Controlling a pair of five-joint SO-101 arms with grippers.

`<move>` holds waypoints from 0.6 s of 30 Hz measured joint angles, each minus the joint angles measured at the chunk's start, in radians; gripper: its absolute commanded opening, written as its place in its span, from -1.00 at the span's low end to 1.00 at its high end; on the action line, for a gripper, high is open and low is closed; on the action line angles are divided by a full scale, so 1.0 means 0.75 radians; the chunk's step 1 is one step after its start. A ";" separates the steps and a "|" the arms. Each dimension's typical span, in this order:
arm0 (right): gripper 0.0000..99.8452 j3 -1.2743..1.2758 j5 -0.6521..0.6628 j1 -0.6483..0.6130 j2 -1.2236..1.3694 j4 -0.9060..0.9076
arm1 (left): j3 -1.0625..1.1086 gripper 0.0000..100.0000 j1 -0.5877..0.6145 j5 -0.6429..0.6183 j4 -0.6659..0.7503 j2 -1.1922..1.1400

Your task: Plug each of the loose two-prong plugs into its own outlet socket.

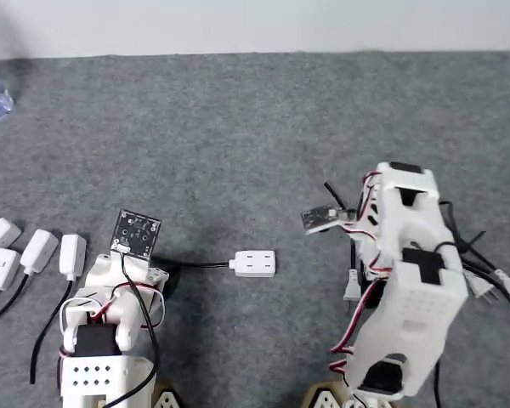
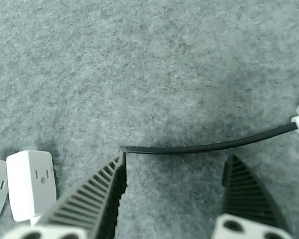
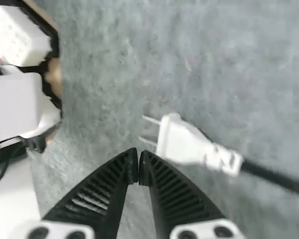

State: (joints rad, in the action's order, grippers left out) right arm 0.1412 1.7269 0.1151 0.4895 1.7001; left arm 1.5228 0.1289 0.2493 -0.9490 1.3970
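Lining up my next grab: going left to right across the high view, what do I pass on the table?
socket cluster → left arm → lone socket → right arm → plug

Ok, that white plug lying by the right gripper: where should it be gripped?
Probably the white plug by its broad body, just behind the prongs, coming down from above and closing across its width. It lies flat on the carpet, cord trailing away, leaving both sides free.
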 measured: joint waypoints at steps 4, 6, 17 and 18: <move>-0.98 -0.002 -0.006 -0.127 0.008 0.018 | 0.000 -0.41 0.000 0.000 0.000 0.000; -0.98 -0.002 -0.061 -0.217 0.010 0.014 | 0.000 -0.41 0.000 0.000 0.000 0.000; -0.97 -0.076 -0.245 -0.462 0.010 -0.086 | 0.000 -0.41 0.000 0.000 0.000 0.000; -0.97 -0.113 -0.248 -0.446 0.010 -0.051 | 0.000 -0.41 0.000 0.000 0.000 0.000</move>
State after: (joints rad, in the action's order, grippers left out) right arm 0.0568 1.5413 -0.2194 0.4971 1.6617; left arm 1.5228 0.1289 0.2493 -0.9490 1.3970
